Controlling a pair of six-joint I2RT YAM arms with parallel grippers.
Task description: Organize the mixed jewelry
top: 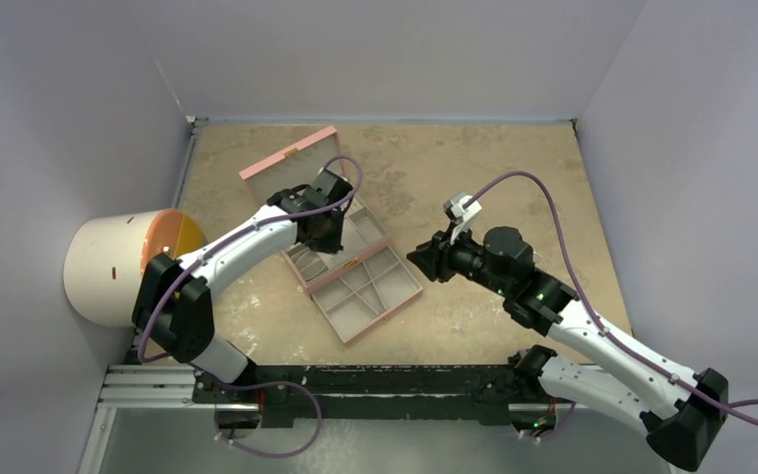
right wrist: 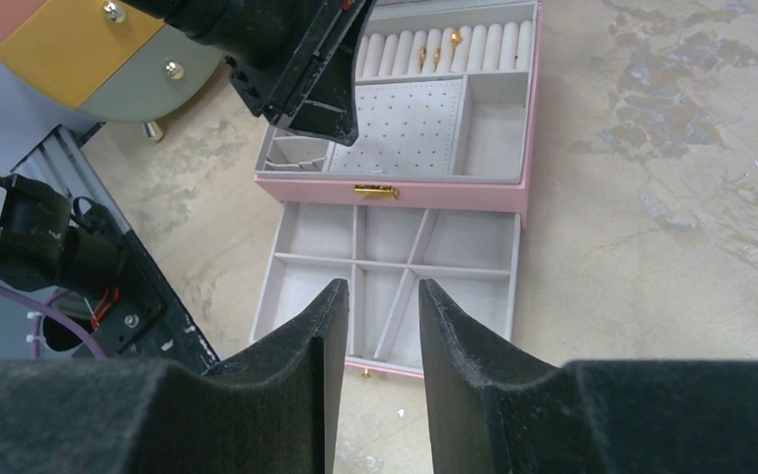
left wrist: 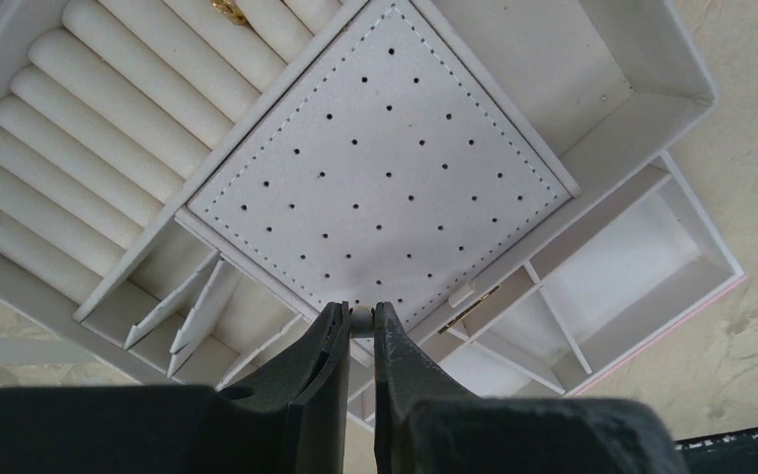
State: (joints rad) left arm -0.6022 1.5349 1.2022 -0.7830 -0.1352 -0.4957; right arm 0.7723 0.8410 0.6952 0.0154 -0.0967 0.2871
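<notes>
Your left hand (left wrist: 358, 321) hangs over the open pink box (right wrist: 434, 193), its tips above the near corner of the perforated panel (left wrist: 375, 178). Its fingers are drawn almost together, with only a slim gap between them. A small pale shape sits at the tips, and you cannot tell whether it is a held piece or just the panel's edge. The gold rings (right wrist: 455, 38) already sit on the ring rolls (left wrist: 109, 128), which lie ahead of that hand and to its left, across the panel. The rolls' long axes run diagonally away from the tips. Any move to them is therefore a forward-left reach, and the left hand is clearly the nearer one. Your right hand (right wrist: 383, 288) is off the box, over the desk (top: 474, 158) on the drawer side. Its fingers stand well apart with nothing between them, and the pulled-out drawer (right wrist: 392, 235) lies straight ahead of it. The views differ here. The left wrist camera catches only one gold glint, cut off at its top edge. The right wrist camera shows at least two rings on the far row, and the left hand standing over the tray. From above, the left arm hides most of that tray.
</notes>
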